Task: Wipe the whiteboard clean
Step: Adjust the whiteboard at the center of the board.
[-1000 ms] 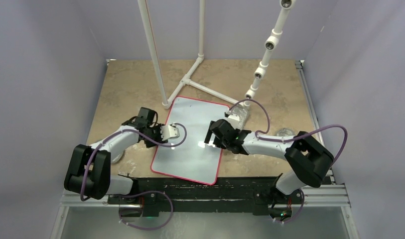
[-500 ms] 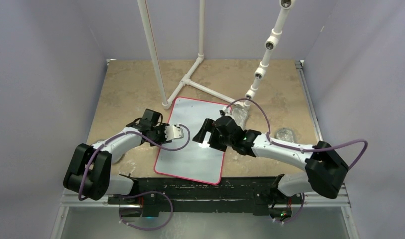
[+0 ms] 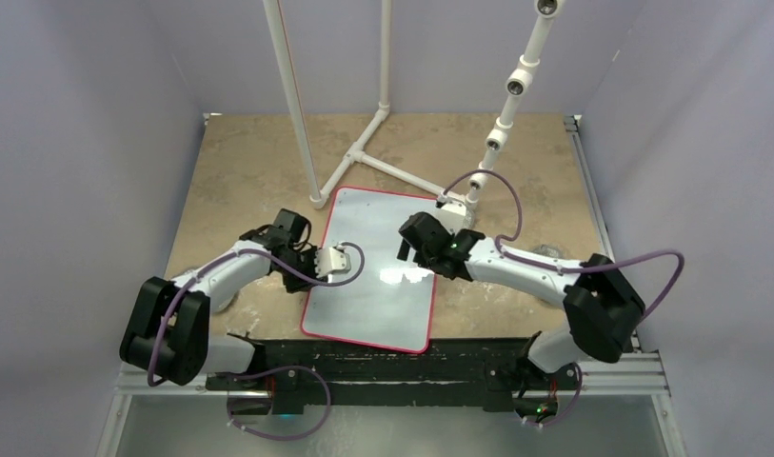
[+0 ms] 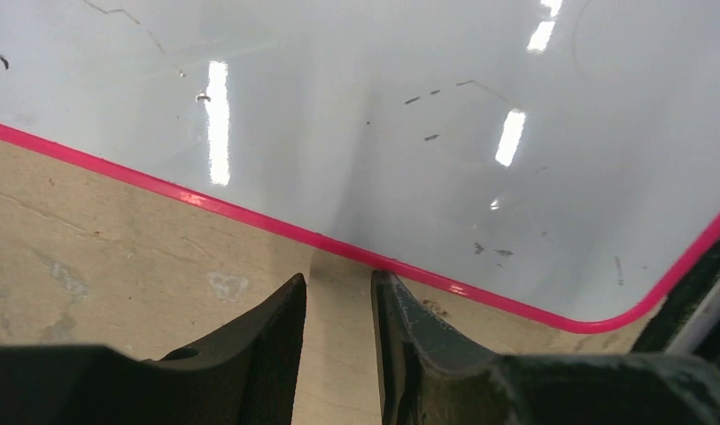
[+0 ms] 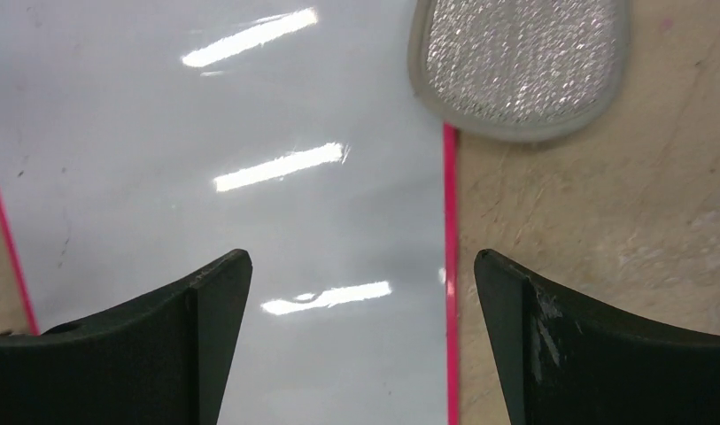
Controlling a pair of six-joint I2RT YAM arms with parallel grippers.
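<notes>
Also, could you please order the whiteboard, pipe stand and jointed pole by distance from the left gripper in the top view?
1. whiteboard: its left edge is beside the left gripper.
2. pipe stand: foot by the board's far-left corner.
3. jointed pole: beyond the far-right corner.

Glossy white whiteboard (image 3: 373, 305) with pink-red border; silvery glittering pad (image 5: 520, 57) edged grey; mottled tan table (image 3: 249, 162).

Tan table (image 3: 240, 162) bears whiteboard (image 3: 373, 290), silver pad (image 5: 520, 62), pipes (image 3: 378, 164)
</notes>
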